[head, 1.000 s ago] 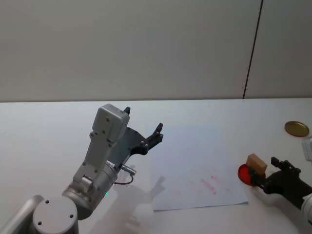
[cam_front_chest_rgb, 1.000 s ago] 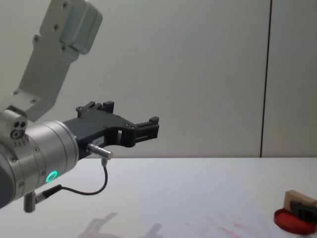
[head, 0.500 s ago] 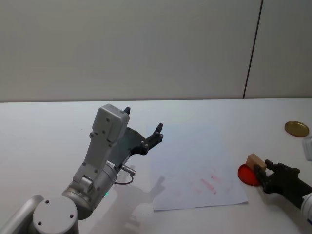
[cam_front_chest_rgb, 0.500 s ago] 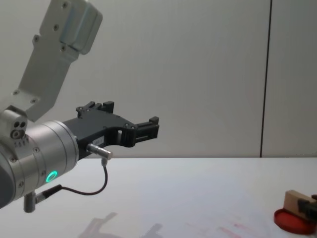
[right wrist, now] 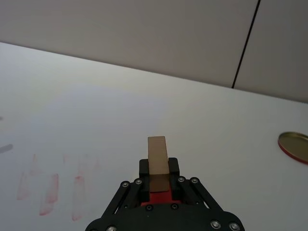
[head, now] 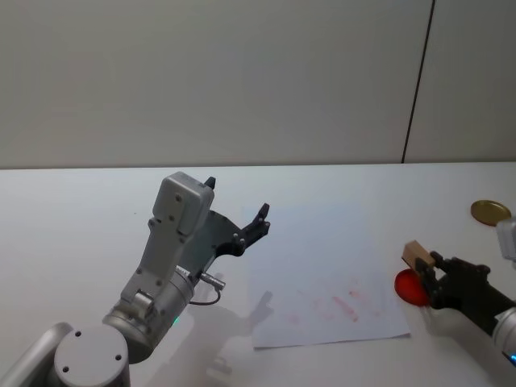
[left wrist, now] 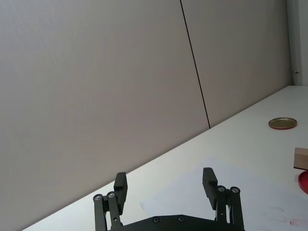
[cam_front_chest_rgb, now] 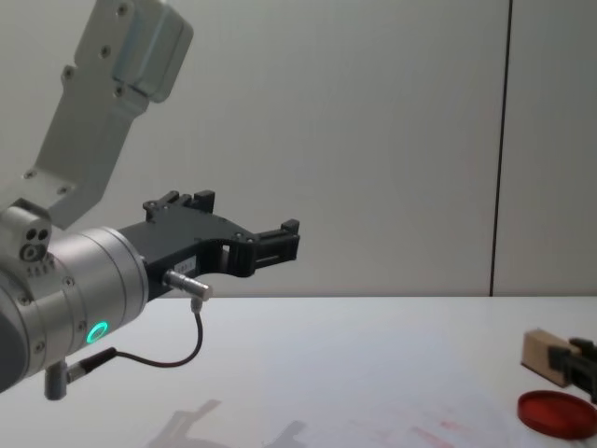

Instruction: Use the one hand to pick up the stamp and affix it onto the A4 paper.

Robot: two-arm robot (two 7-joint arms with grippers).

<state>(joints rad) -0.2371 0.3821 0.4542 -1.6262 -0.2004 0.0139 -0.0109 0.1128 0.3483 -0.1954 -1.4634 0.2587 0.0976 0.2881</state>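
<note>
The stamp (head: 417,253), a small tan wooden block, is pinched in my right gripper (head: 427,268), which is shut on it. In the right wrist view the stamp (right wrist: 158,156) stands up between the black fingers of that gripper (right wrist: 159,167). It hangs just above the red ink pad (head: 410,289), clear of it in the chest view, where the stamp (cam_front_chest_rgb: 541,357) is over the ink pad (cam_front_chest_rgb: 557,413). The A4 paper (head: 322,278), with faint red smudges, lies flat just left of the pad. My left gripper (head: 236,196) hovers open over the paper's left edge.
A round gold lid (head: 490,212) lies at the table's far right, also visible as the gold lid (right wrist: 294,147) beyond the stamp. The raised left arm (cam_front_chest_rgb: 84,280) takes up the left of the chest view. A grey wall stands behind the table.
My right gripper has lifted the stamp off the red ink pad and shifted slightly left toward the paper. The left arm has not moved.
</note>
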